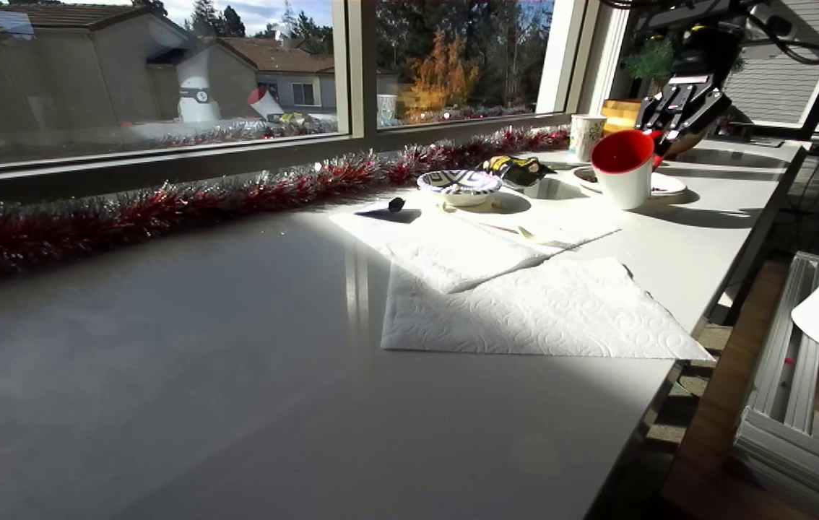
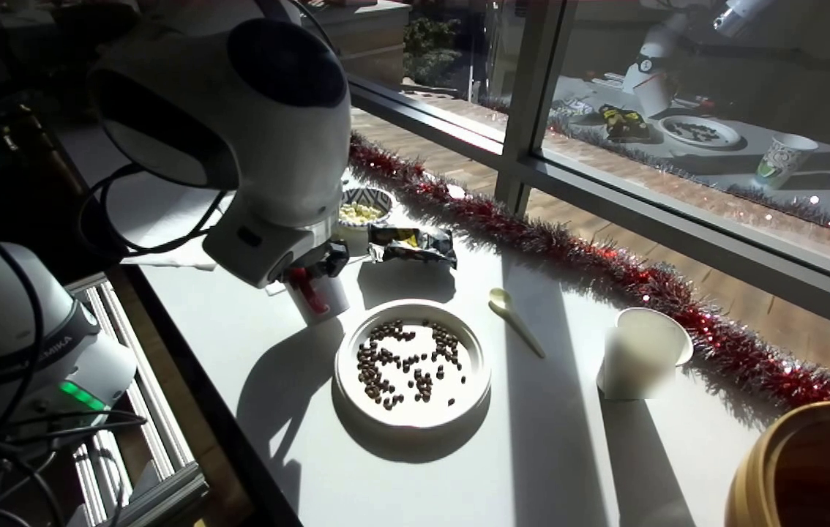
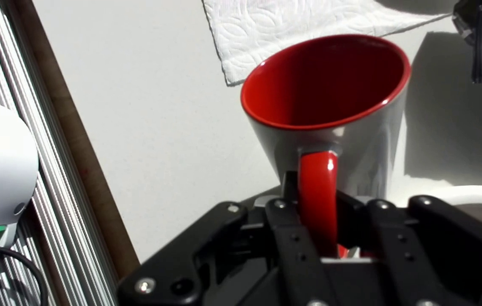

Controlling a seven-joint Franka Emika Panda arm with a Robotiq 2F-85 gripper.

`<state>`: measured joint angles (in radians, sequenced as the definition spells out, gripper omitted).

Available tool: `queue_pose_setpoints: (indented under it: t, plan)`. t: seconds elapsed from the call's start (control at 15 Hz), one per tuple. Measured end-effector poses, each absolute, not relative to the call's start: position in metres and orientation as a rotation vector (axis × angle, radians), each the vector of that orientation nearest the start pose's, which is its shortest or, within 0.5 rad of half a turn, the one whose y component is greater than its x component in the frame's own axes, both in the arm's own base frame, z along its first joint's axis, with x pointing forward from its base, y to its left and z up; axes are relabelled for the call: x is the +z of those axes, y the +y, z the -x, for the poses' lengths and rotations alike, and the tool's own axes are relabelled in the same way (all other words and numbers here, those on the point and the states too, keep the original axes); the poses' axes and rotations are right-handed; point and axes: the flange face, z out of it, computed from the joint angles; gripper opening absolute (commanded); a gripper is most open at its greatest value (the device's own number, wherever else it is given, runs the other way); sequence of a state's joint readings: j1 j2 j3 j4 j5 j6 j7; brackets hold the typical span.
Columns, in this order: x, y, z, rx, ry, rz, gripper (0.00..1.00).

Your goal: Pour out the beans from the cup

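The gripper (image 3: 318, 194) pinched the red handle (image 3: 318, 176) of the cup (image 3: 326, 106), likely its best hold: probably glazed ceramic, stiff, fairly heavy, slick and breakable. The cup leaned between a plate (image 2: 411, 418) holding beans (image 2: 424, 384) and the edge of the table (image 3: 160, 127) nearest the metal rails (image 3: 70, 221). Farther off, tinsel (image 2: 576, 249) lined the opposite edge.

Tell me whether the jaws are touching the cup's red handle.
Touching. The wrist view shows the jaws closed against both sides of the red handle on the cup.

In an exterior view, beans (image 2: 424, 386) lie on a plate (image 2: 408, 419), left of a spoon (image 2: 517, 323).
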<state>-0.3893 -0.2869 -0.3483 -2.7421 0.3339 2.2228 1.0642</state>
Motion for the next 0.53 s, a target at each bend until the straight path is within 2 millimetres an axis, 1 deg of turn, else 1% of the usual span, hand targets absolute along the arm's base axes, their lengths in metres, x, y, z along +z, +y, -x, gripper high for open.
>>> queue_pose_setpoints:
  t: [0.53]
  plan:
    - [0.2908, -0.225, -0.2737, 0.474, 2.343, 1.535, 0.04]
